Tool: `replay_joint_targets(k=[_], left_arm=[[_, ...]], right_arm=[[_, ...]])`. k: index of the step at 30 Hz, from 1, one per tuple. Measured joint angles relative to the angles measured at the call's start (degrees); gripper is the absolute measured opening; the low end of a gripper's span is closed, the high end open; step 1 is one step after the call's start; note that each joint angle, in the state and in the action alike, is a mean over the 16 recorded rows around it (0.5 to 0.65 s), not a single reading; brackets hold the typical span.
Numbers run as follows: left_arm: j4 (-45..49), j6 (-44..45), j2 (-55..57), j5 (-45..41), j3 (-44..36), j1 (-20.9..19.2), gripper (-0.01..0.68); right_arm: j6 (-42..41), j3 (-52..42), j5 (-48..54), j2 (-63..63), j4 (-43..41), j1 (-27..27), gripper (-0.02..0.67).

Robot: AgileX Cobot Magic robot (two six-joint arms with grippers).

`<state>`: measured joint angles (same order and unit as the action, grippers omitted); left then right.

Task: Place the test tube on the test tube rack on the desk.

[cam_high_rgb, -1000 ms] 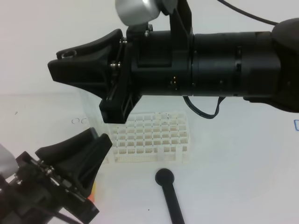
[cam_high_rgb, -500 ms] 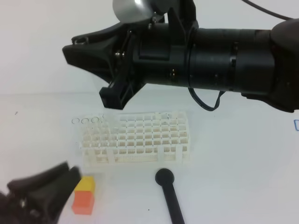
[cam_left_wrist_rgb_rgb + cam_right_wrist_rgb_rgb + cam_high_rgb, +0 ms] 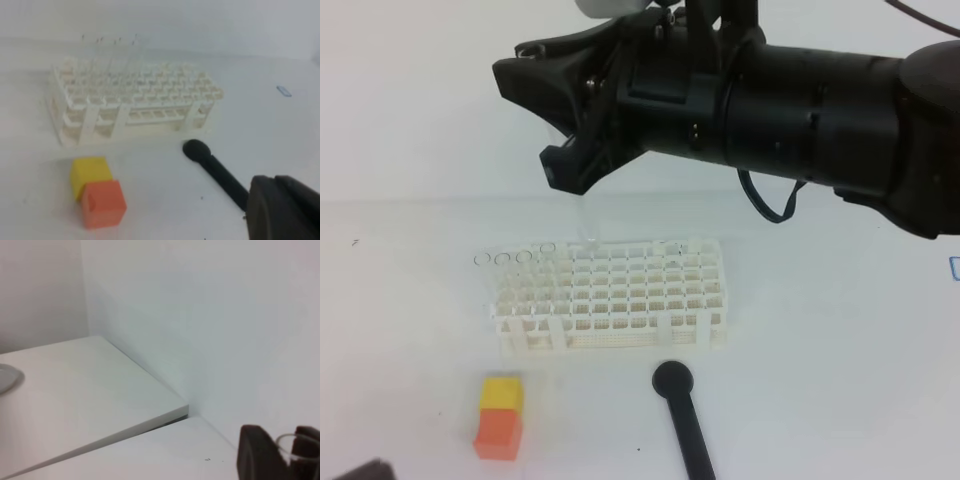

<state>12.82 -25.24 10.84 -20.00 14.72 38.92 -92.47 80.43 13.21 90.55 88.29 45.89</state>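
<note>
The white test tube rack (image 3: 620, 295) stands on the desk (image 3: 840, 350) at the centre, also seen in the left wrist view (image 3: 135, 95). My right gripper (image 3: 542, 120) hovers high above the rack's left half. In the right wrist view its fingers (image 3: 255, 455) are shut on the clear rim of the test tube (image 3: 287, 442). The tube is too faint to make out in the exterior view. My left gripper is only a black corner (image 3: 360, 470) at the bottom left, well clear of the rack, and holds nothing.
Several clear tubes (image 3: 515, 258) stand along the rack's left end. A yellow-and-orange block (image 3: 501, 417) lies in front of the rack to the left. A black rod with a round knob (image 3: 682, 420) lies in front to the right.
My left gripper has pulled back down and left, almost out of the exterior view, and closed. The right arm has risen and shifted right above the rack.
</note>
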Motion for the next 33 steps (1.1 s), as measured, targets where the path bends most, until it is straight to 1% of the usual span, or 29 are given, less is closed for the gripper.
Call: replay_joint_targets(k=[8, 26, 30, 33], left_arm=[[0.2, -1.4, -5.1, -4.5, 0.0, 0.0, 0.000], [0.7, -1.4, -5.7, -4.9, 0.0, 0.0, -0.001], [0.7, -1.3, -5.7, -4.9, 0.0, 0.0, -0.001], [0.7, -1.3, -5.7, -4.9, 0.0, 0.0, -0.001]], right_arm=[[-0.1, 0.0, -0.5, 0.0, 0.2, 0.0, 0.122], [-1.1, 0.0, -3.2, 0.0, 0.2, 0.0, 0.122], [2.2, 0.0, -3.5, 0.0, -2.4, -0.1, 0.122], [9.2, 0.0, -3.6, 0.0, -8.6, 0.0, 0.122]])
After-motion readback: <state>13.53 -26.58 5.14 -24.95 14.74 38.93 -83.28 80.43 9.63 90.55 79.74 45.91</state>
